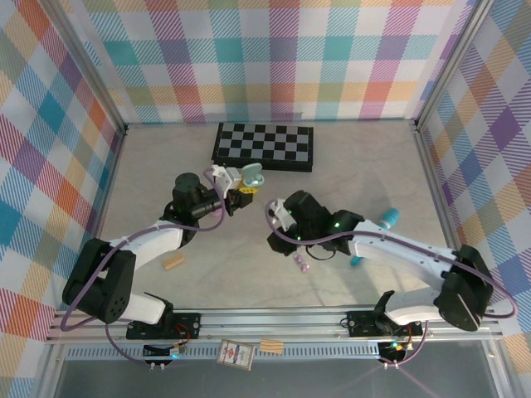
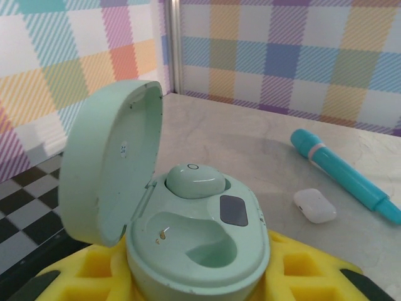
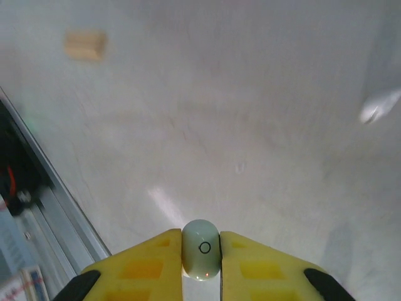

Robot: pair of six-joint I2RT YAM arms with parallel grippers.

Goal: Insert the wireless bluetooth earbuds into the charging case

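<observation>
The green case [image 2: 250, 248] is being squeezed by the left hand [image 1: 236, 191] with its lid [image 2: 109, 163] open, so the empty hole [image 2: 200, 241] is being shown. A green earbud [image 3: 201, 241] is being pinched tight by the right hand [image 3: 201, 252] over the tabletop [image 3: 250, 125], ready for that hole.

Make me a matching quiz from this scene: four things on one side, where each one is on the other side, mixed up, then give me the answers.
Things:
1. charging case
2. loose earbud
3. teal stick
4. checkered board

Places:
a. lying on the table beside a small white case
b. pinched in the right claw
c. at the far end of the table
d. held in the left claw, lid open

Pairs: 1-d, 2-b, 3-a, 4-c
</observation>
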